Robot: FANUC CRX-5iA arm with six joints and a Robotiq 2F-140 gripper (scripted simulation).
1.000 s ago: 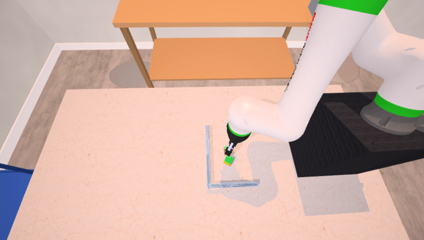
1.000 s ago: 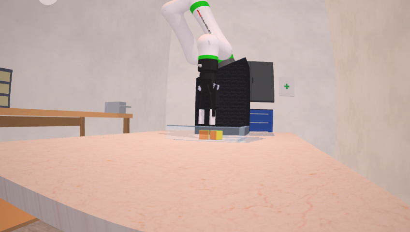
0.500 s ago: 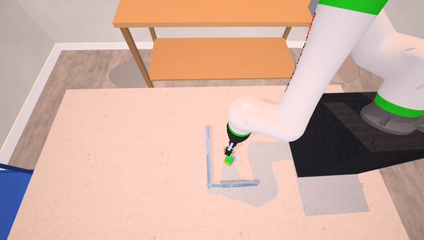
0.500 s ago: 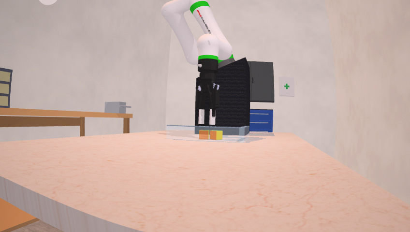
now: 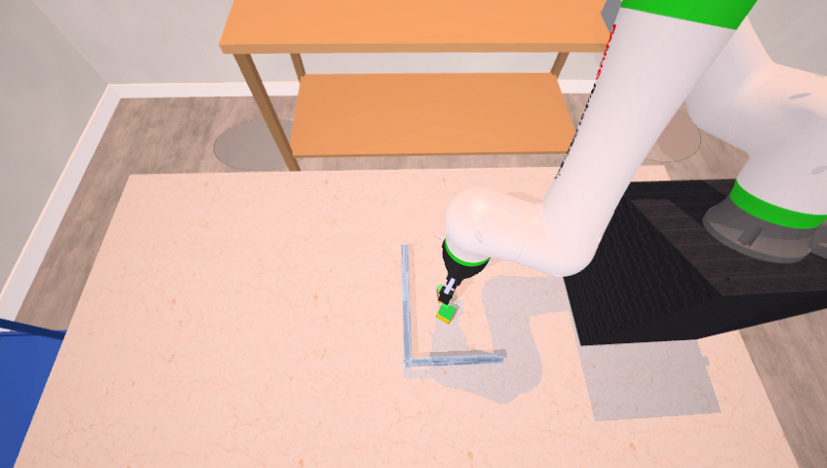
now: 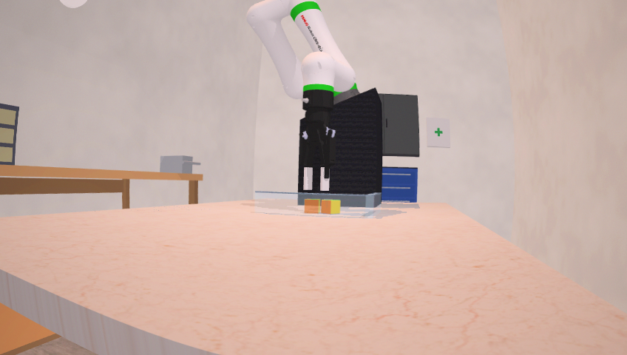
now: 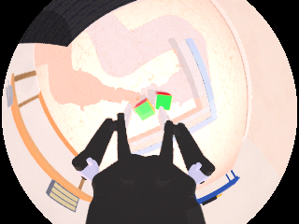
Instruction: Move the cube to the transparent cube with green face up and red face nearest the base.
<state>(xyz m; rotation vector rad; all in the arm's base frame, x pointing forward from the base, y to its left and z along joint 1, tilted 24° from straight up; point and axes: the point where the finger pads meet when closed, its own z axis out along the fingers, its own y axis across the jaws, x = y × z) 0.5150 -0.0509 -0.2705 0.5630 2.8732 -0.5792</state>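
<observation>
On the far left a blue bin [image 5: 25,370] pokes in beside my pale pink marble-look table [image 5: 232,325]. Behind it there's an orange wooden two-shelf rack [image 5: 263,110] on grey plank flooring. Mid-table sits a grey L-shaped metal bracket [image 5: 408,307], and just right of it the small green-topped cube [image 5: 446,313], resting on the table right beside a second green-topped cube [image 6: 311,205]. My black two-finger gripper [image 6: 316,179] hangs above them, part open, holding nothing. My black ribbed base block [image 5: 667,272] sits far right.

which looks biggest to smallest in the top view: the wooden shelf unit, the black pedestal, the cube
1. Wooden shelf unit, the largest.
2. Black pedestal, partly hidden by the arm.
3. Cube, by far the smallest, below the gripper.
</observation>
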